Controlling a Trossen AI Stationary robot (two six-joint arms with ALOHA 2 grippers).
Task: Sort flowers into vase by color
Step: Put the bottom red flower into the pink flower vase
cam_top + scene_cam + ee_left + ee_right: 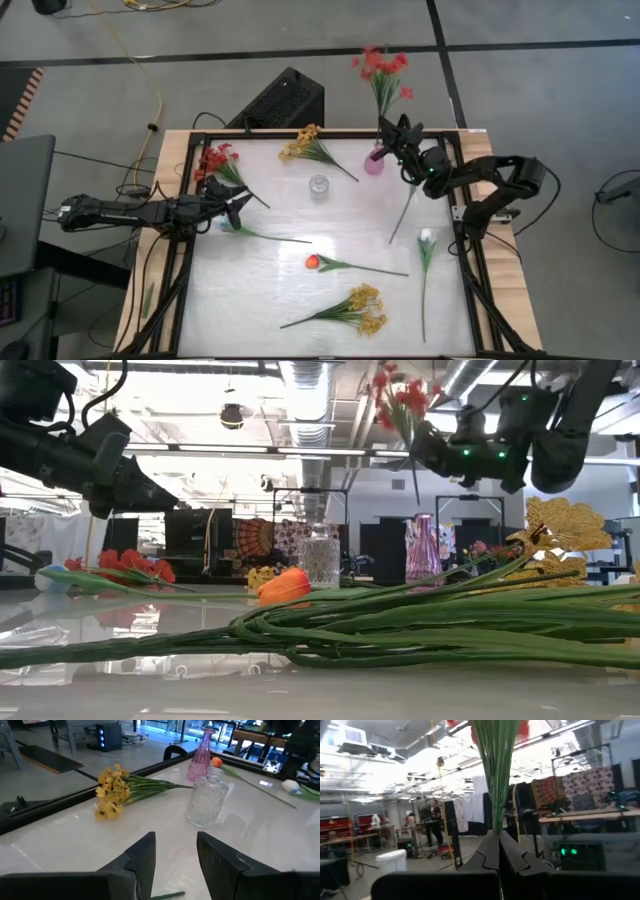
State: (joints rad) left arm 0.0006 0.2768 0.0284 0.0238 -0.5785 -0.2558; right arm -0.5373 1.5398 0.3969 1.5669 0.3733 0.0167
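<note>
My right fingers (385,125) pinch the red spray (382,68) upright at upper right, aiming its stems into the pink vase (374,162), while my left fingers (240,207) wait half-open, empty.

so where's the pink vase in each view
high view: pink vase at the table's far edge, beside the right gripper.
low view: right of the clear glass vase.
left wrist view: just behind the clear vase.
right wrist view: not in it.
shared landmark: the clear glass vase.
</note>
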